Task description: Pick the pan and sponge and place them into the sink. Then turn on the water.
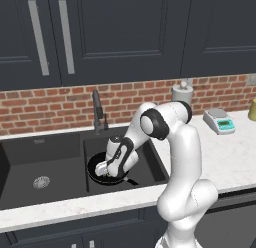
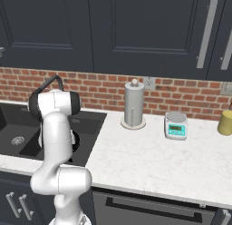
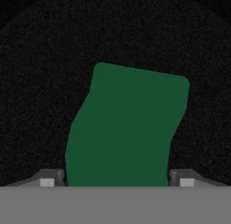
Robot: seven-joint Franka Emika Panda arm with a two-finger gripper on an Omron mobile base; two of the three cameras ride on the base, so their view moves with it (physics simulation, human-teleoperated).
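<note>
My end effector point(image 1: 102, 170) sits low in the sink's point(image 1: 60, 159) smaller basin, fingers apart either side of the sponge point(image 3: 126, 128), which lies green face up on the pan point(image 1: 111, 176). The sponge looks soft and light; take it across its narrow sides. The hand view shows the finger spacing; the left base view shows the faucet point(image 1: 98, 112) near the countertop's back edge.

So my countertop point(image 2: 136, 160) is white marble-look, running along under the brick wall. Sitting on it: a steel paper towel holder point(image 2: 134, 110) back by the wall, a white-and-teal kitchen scale point(image 2: 176, 125) just to its right, and a yellow thing point(image 2: 225, 122) at the far right edge, can't tell what. The dark double sink point(image 1: 50, 162) is sunk into it on the left, faucet point(image 1: 98, 113) behind the smaller basin
</note>
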